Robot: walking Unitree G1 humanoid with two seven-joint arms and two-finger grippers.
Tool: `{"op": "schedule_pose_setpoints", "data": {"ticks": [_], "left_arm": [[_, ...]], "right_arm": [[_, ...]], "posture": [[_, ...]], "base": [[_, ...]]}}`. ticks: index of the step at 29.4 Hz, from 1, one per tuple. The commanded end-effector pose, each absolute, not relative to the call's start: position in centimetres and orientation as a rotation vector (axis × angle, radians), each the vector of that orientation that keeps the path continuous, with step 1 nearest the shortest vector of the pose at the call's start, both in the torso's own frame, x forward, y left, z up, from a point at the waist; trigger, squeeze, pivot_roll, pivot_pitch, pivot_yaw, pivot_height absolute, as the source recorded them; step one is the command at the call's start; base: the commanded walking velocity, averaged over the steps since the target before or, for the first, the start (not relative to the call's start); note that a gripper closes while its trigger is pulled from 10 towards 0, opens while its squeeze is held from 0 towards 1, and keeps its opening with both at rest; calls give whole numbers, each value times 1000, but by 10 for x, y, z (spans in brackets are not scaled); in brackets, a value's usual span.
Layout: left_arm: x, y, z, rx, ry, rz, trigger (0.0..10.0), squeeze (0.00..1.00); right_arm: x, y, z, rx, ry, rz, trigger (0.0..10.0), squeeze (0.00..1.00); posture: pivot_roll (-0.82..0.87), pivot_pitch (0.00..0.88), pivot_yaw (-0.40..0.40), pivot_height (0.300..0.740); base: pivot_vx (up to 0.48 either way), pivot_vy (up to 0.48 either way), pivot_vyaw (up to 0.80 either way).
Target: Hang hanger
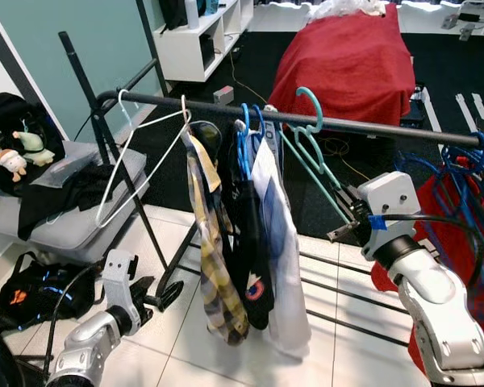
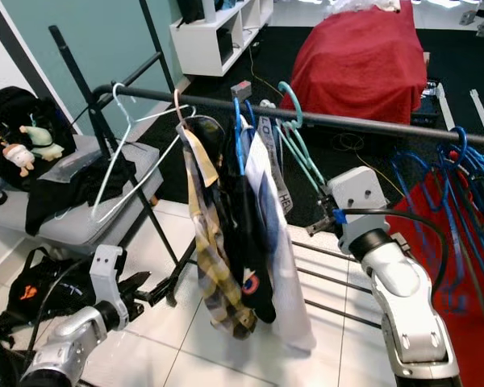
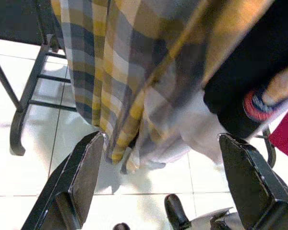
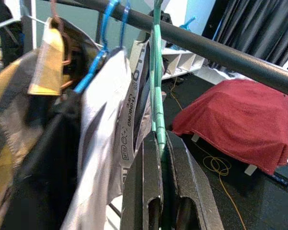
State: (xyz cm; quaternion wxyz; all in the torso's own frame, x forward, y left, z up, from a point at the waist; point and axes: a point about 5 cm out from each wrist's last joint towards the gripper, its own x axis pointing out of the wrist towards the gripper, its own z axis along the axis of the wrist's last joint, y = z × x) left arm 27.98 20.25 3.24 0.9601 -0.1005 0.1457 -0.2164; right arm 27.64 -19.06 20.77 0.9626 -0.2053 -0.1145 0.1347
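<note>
right pincer (image 1: 344,228) pinching teal hanger (image 1: 316,153) at its lower end | hanger hook near rail (image 1: 371,125), beside hung shirts (image 1: 250,234) | left pincer (image 1: 157,294) spread, low by floor

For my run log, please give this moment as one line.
right gripper: shut on teal hanger | hook near black rail | left gripper: open, low by plaid shirt

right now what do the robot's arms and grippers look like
Both arms are silver-grey with rounded shells. The right arm has a boxy white wrist block, a black collar, a blue tag and black cables looping off it. The left arm ends in a white bracket with small holes and a black cable alongside. Each gripper has two long black fingers, flat and blunt-tipped with worn pale edges.
</note>
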Motion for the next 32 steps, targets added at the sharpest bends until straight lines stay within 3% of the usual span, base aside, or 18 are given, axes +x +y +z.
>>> {"op": "schedule_pose_setpoints", "data": {"ticks": [1, 18, 32], "left_arm": [[273, 205, 25, -190, 338, -442, 10000, 0], [269, 198, 25, -212, 337, -502, 10000, 0], [282, 191, 59, -282, 207, -629, 10000, 0]], "right_arm": [[273, -190, 203, -432, -211, 280, 10000, 0], [269, -188, 203, -429, -215, 259, 10000, 0], [263, -176, 267, -384, -477, 282, 10000, 0]], "posture": [[-114, 98, 84, 740], [-119, 101, 83, 740], [-116, 103, 89, 740]], "base": [[-349, 0, 0], [-341, 0, 0], [-269, 0, 0]]}}
